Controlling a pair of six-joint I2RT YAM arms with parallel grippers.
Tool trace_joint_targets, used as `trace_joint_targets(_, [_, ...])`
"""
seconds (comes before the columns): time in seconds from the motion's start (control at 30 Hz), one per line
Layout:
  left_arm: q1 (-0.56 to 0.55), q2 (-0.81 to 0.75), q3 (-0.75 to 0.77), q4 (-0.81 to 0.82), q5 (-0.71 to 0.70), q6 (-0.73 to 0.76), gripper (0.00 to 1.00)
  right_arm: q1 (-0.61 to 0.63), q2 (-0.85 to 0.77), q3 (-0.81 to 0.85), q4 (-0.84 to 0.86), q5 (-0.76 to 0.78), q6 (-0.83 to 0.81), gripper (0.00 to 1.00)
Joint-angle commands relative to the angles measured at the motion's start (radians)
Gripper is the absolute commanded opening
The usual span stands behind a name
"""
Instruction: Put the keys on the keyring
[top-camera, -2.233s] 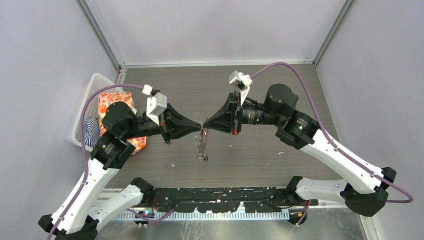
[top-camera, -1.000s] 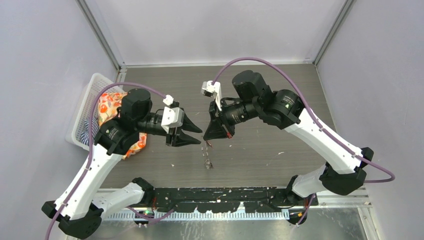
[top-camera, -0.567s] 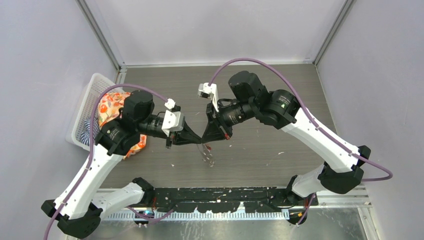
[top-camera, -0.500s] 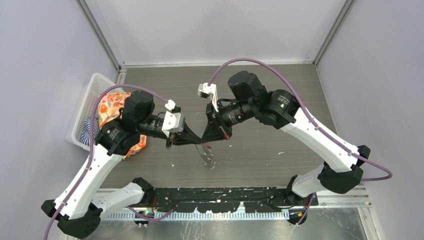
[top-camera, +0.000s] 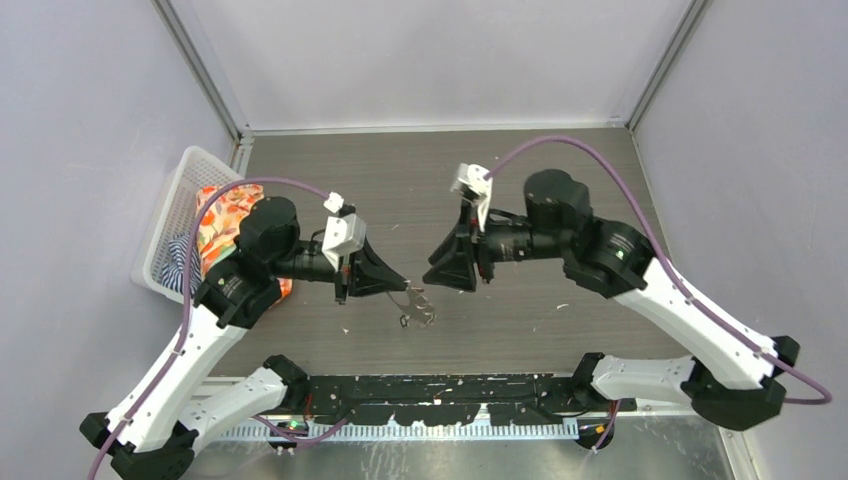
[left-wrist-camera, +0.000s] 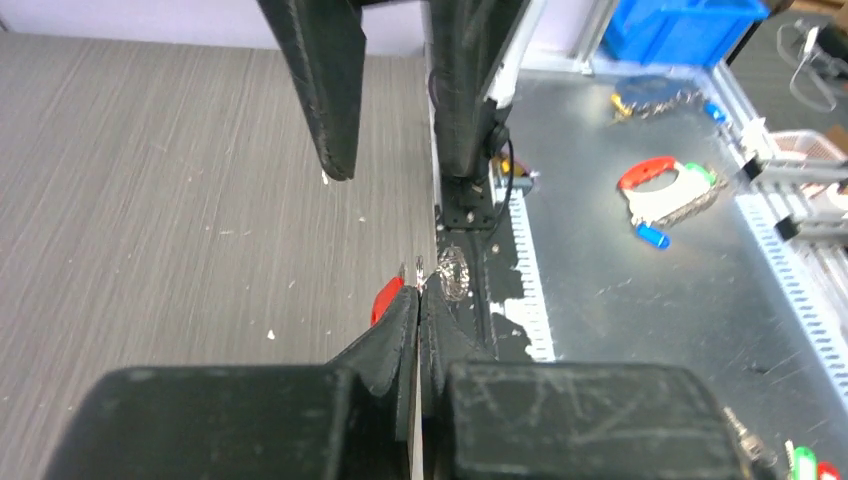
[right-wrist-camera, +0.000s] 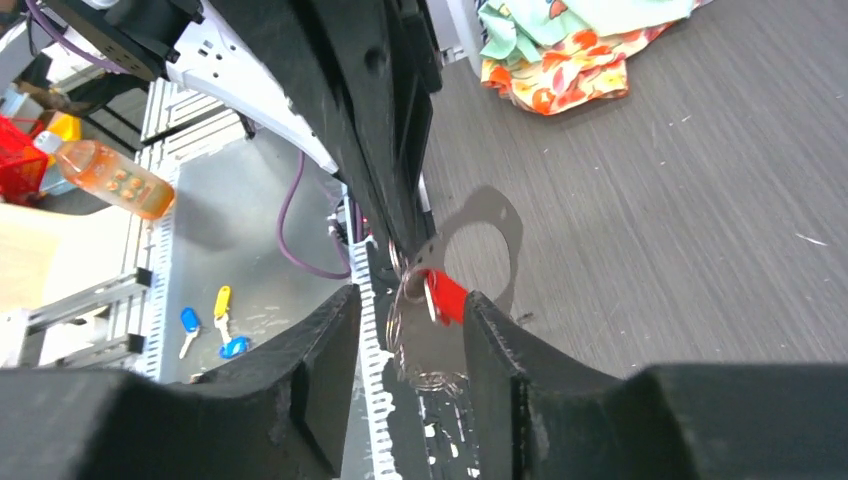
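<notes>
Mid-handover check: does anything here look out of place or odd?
The flowered cloth spills out of the white basket onto the table, and white specks dot it. The keyring hangs from the shut left tool.

Both arms reach inward, left gripper clamped shut, right gripper facing it, jaws parted.

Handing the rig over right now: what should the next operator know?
Left gripper: shut, pinching the ring, which hangs in the air.
Right gripper: open, apart from it, holding nothing.
Red key: at the left fingertips, against the ring; whether it is threaded on cannot be told.
Left to do: check that the key is on the ring; if not, thread it.
</notes>
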Motion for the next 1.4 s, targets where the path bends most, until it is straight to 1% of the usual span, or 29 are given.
trace_joint_targets(0.0, [-0.004, -0.015, 0.013, 0.285, 0.028, -0.28, 0.0, -0.001, -0.12, -0.142, 0.189, 0.062, 0.008, 0.55])
trace_joint_targets(0.03, [-0.004, -0.012, 0.025, 0.29, 0.039, -0.288, 0.0, -0.001, -0.143, -0.176, 0.209, 0.063, 0.006, 0.62])
trace_joint_targets(0.1, [-0.004, -0.005, 0.042, 0.287, 0.063, -0.286, 0.0, -0.001, -0.187, -0.243, 0.244, 0.097, 0.019, 0.71])
trace_joint_targets(0.13, [-0.004, -0.003, 0.047, 0.285, 0.065, -0.285, 0.0, -0.001, -0.207, -0.272, 0.262, 0.12, 0.023, 0.72])
trace_joint_targets(0.2, [-0.003, -0.001, 0.055, 0.287, 0.074, -0.283, 0.0, -0.001, -0.234, -0.312, 0.28, 0.161, 0.032, 0.73])
trace_joint_targets(0.33, [-0.004, 0.005, 0.06, 0.286, 0.096, -0.282, 0.0, -0.001, -0.243, -0.348, 0.331, 0.187, 0.054, 0.72])
trace_joint_targets(0.53, [-0.003, 0.005, 0.062, 0.278, 0.096, -0.277, 0.0, 0.0, -0.214, -0.378, 0.409, 0.134, 0.108, 0.66])
trace_joint_targets(0.67, [-0.004, 0.002, 0.063, 0.286, 0.063, -0.267, 0.0, 0.025, -0.199, -0.399, 0.471, 0.061, 0.133, 0.66])
trace_joint_targets(0.73, [-0.004, 0.001, 0.062, 0.294, 0.045, -0.267, 0.0, 0.049, -0.182, -0.393, 0.47, 0.076, 0.122, 0.65])
trace_joint_targets(0.83, [-0.004, 0.0, 0.062, 0.297, 0.044, -0.269, 0.0, 0.066, -0.145, -0.374, 0.473, 0.094, 0.116, 0.59])
trace_joint_targets(0.93, [-0.003, -0.005, 0.059, 0.292, 0.044, -0.262, 0.0, 0.069, -0.11, -0.352, 0.491, 0.117, 0.119, 0.46])
trace_joint_targets(1.03, [-0.005, -0.015, 0.056, 0.263, 0.046, -0.237, 0.0, 0.069, -0.133, -0.359, 0.523, 0.204, 0.116, 0.32])
trace_joint_targets(1.07, [-0.004, -0.02, 0.053, 0.254, 0.046, -0.231, 0.0, 0.069, -0.153, -0.368, 0.539, 0.238, 0.117, 0.29])
trace_joint_targets(1.13, [-0.004, -0.028, 0.05, 0.237, 0.043, -0.215, 0.0, 0.067, -0.194, -0.389, 0.566, 0.289, 0.118, 0.27])
trace_joint_targets(1.2, [-0.004, -0.037, 0.041, 0.227, 0.037, -0.2, 0.0, 0.067, -0.233, -0.407, 0.585, 0.32, 0.13, 0.33])
trace_joint_targets(1.37, [-0.003, -0.045, 0.028, 0.211, 0.001, -0.171, 0.0, 0.068, -0.286, -0.43, 0.534, 0.317, 0.155, 0.54])
